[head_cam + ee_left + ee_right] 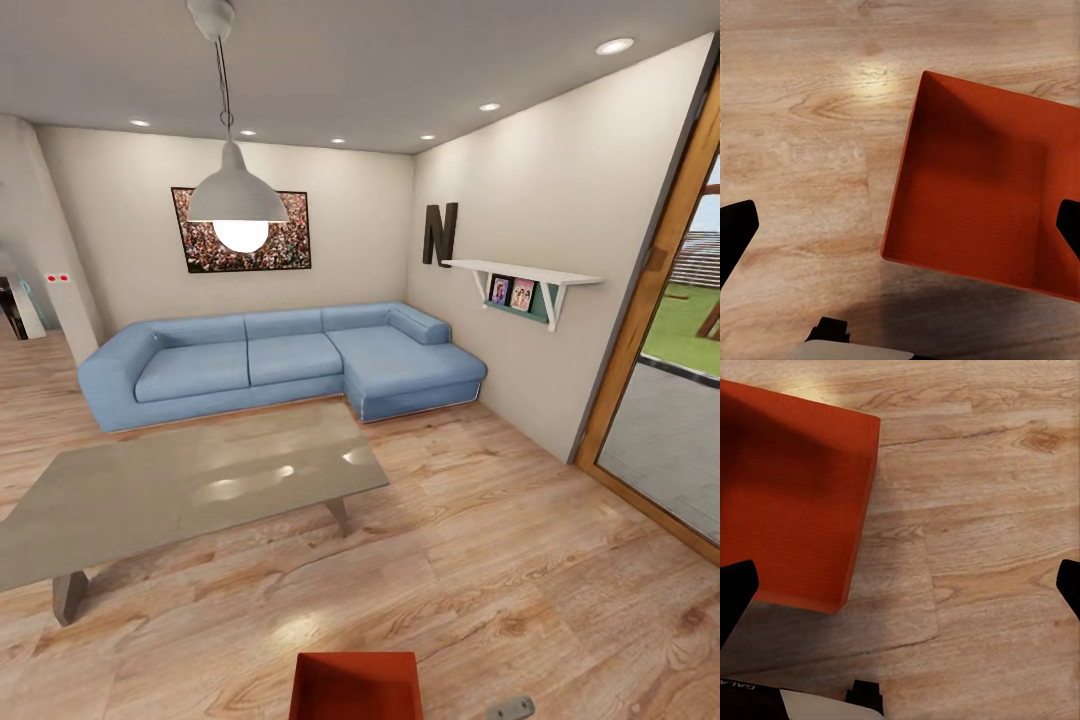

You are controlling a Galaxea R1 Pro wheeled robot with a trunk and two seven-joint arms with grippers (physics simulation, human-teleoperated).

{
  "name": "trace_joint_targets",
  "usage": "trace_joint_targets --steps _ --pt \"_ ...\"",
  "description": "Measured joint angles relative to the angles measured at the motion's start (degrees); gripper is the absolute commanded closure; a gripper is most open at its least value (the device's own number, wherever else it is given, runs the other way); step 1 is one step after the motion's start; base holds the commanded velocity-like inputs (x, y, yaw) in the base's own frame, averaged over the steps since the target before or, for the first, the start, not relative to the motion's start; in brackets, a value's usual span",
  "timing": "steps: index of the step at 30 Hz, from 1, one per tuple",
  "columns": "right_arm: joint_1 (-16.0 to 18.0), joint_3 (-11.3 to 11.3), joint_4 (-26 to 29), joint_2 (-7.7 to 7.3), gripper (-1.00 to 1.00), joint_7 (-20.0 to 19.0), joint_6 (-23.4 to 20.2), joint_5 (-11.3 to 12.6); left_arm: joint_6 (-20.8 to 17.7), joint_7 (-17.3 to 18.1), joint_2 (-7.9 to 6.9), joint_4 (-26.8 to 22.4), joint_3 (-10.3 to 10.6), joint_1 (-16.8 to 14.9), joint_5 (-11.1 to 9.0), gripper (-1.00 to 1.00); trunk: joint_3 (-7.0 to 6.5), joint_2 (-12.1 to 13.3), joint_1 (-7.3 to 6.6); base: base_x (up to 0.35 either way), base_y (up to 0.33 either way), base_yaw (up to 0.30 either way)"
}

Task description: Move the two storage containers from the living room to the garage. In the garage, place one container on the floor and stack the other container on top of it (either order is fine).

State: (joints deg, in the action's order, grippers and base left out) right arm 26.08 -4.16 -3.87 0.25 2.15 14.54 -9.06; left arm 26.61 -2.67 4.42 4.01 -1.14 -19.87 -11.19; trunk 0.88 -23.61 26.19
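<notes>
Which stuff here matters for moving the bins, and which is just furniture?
For the job: red-orange open-top storage container on the light wood-plank floor.
Just there: blue corner sofa, grey glass coffee table, white pendant lamp, white wall shelf.

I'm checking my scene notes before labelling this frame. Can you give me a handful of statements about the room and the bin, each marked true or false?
1. A red-orange storage container sits on light wood-plank floor right in front of the robot. True.
2. The container holds several items. False: the left wrist view shows its inside empty.
3. The sofa against the far wall is blue. True.
4. The left end effector is clamped shut on the container's wall. False: its fingertips stand wide apart, one over bare floor.
5. The coffee table stands between the container and the sofa. True.
6. The floor here is dark concrete. False: it is light wood plank.
</notes>
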Motion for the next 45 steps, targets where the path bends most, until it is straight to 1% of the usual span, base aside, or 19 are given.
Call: trace_joint_targets --steps 28,33,45 --pt "-0.1 0.1 -0.1 0.27 -1.0 -0.5 0.0 0.6 0.0 0.0 -0.2 0.0 -0.1 0.0 0.0 -1.0 0.0 0.0 0.0 0.0 0.0 0.0" --pt "-0.1 0.1 0.0 -0.03 -1.0 0.0 0.1 0.4 -0.1 0.0 -0.21 0.0 -0.2 0.0 -0.2 -1.0 0.86 -2.0 1.09 0.0 0.0 0.0" --pt "-0.1 0.1 0.0 -0.07 -1.0 -0.4 0.0 0.3 -0.1 0.0 -0.21 0.0 -0.2 0.0 -0.3 -1.0 3.14 -6.8 3.73 0.0 0.0 0.0"
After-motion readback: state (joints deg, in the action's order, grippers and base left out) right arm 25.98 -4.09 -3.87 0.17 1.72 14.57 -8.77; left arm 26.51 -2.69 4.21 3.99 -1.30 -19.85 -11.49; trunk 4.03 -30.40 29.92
